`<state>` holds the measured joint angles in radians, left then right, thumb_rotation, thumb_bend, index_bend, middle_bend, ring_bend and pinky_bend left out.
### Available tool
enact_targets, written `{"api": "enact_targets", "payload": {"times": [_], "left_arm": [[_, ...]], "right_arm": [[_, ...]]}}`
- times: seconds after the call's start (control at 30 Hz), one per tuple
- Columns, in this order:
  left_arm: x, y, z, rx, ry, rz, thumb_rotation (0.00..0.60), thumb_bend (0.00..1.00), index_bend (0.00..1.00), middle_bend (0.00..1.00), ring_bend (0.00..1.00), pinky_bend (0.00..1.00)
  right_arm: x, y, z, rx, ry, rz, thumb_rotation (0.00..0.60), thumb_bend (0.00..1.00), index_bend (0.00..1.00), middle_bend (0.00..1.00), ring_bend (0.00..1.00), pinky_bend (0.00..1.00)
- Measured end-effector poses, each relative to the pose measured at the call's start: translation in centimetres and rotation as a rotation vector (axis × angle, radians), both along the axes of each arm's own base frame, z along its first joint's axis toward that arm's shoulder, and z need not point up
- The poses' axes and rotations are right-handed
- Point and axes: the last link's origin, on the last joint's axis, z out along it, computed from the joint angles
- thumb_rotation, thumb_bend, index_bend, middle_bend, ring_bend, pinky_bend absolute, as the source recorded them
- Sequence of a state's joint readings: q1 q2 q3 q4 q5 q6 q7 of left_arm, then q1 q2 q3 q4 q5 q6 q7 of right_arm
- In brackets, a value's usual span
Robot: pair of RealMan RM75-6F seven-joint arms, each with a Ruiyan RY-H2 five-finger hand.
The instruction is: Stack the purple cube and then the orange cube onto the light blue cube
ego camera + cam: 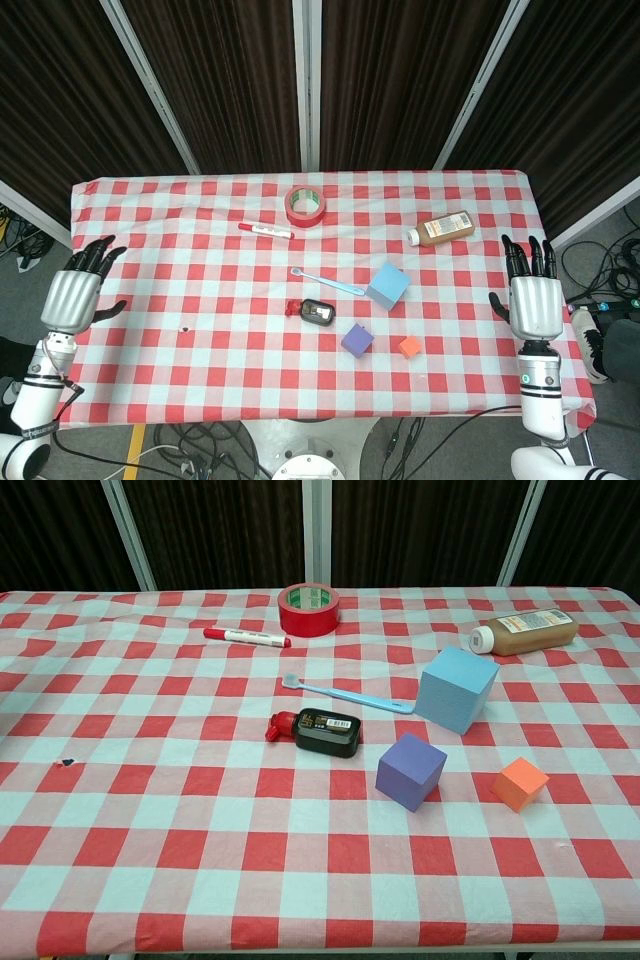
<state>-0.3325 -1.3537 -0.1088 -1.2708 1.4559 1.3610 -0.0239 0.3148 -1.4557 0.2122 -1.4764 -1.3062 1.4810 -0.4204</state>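
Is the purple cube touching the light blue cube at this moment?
Apart. The chest view shows a strip of checkered cloth between the purple cube and the light blue cube; the head view shows the same gap.

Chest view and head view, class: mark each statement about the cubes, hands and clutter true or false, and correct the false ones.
1. The purple cube sits on the light blue cube. False: both rest apart on the tablecloth.
2. The orange cube is the smallest cube. True.
3. The right hand holds the orange cube. False: it holds nothing, at the table's edge.
4. The left hand holds nothing. True.
5. The red tape roll lies behind the red marker. True.
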Motion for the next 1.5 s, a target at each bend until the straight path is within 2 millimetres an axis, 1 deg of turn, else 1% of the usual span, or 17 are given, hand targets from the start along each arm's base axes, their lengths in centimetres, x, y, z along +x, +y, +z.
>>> {"api": "enact_targets", "payload": {"times": [0.1,0.2,0.33,0.4,0.5,0.6,0.73,0.87,0.97,1.03,1.17,1.33,1.5], "left_arm": [[0.1,0.0,0.1,0.003,-0.006,-0.002,0.600,0.20,0.23,0.20,0.13,0.24],[0.2,0.0,0.2,0.006,-0.022,-0.004,0.600,0.20,0.23,0.20,0.13,0.24],[0.1,0.1,0.3,0.006,-0.044,0.002,0.600,0.20,0.23,0.20,0.13,0.24],[0.0,0.1,0.4,0.010,-0.045,0.007,0.600,0.20,0.23,0.20,0.13,0.24],[-0.5,0.1,0.7,0.019,-0.047,0.025,0.600,0.20,0.23,0.20,0.13,0.24],[-0.7,0.4,1.0,0.033,-0.045,0.027,0.600,0.20,0.23,0.20,0.13,0.24],[-0.9,0.3,1.1,0.039,-0.037,0.033,0.600,0.20,0.23,0.20,0.13,0.24],[-1.0,0.3,1.1,0.038,-0.034,0.039,0.600,0.20,0.23,0.20,0.13,0.24],[-1.2,0.4,0.9,0.030,-0.032,0.049,0.600,0.21,0.23,0.20,0.13,0.24],[-1.4,0.4,0.7,0.023,-0.030,0.056,0.600,0.21,0.23,0.20,0.13,0.24],[-1.8,0.4,0.7,0.019,-0.026,0.065,0.600,0.21,0.23,0.20,0.13,0.24],[-2.2,0.5,0.7,0.024,-0.020,0.080,0.600,0.21,0.23,0.20,0.13,0.24],[-2.7,0.6,0.7,0.026,-0.012,0.106,0.600,0.21,0.23,0.20,0.13,0.24]], "right_arm": [[0.2,0.0,0.0,0.010,-0.007,0.002,0.600,0.12,0.05,0.19,0.01,0.02],[0.6,0.1,0.0,0.021,-0.010,0.017,0.600,0.12,0.05,0.22,0.01,0.02],[1.8,0.1,-0.1,0.072,-0.017,0.053,0.600,0.12,0.05,0.25,0.02,0.02],[2.6,-0.1,-0.3,0.118,-0.010,0.074,0.600,0.12,0.05,0.26,0.05,0.03],[4.2,-0.3,-0.8,0.222,0.035,0.118,0.600,0.12,0.05,0.26,0.09,0.05],[6.2,-0.5,-1.4,0.323,0.151,0.185,0.600,0.11,0.05,0.26,0.08,0.05],[8.8,-0.7,-3.1,0.470,0.315,0.306,0.600,0.07,0.07,0.26,0.08,0.05],[10.9,-1.0,-4.7,0.602,0.377,0.437,0.600,0.03,0.07,0.26,0.08,0.05],[12.2,-1.0,-5.8,0.693,0.400,0.538,0.600,0.03,0.07,0.27,0.08,0.06],[12.7,-1.2,-6.5,0.743,0.414,0.598,0.600,0.03,0.07,0.27,0.08,0.06],[13.1,-1.8,-7.7,0.818,0.436,0.662,0.600,0.04,0.07,0.27,0.07,0.06],[12.9,-2.5,-9.2,0.875,0.435,0.678,0.600,0.04,0.07,0.30,0.07,0.06],[12.8,-3.0,-10.2,0.894,0.428,0.679,0.600,0.04,0.07,0.31,0.07,0.06]]}}
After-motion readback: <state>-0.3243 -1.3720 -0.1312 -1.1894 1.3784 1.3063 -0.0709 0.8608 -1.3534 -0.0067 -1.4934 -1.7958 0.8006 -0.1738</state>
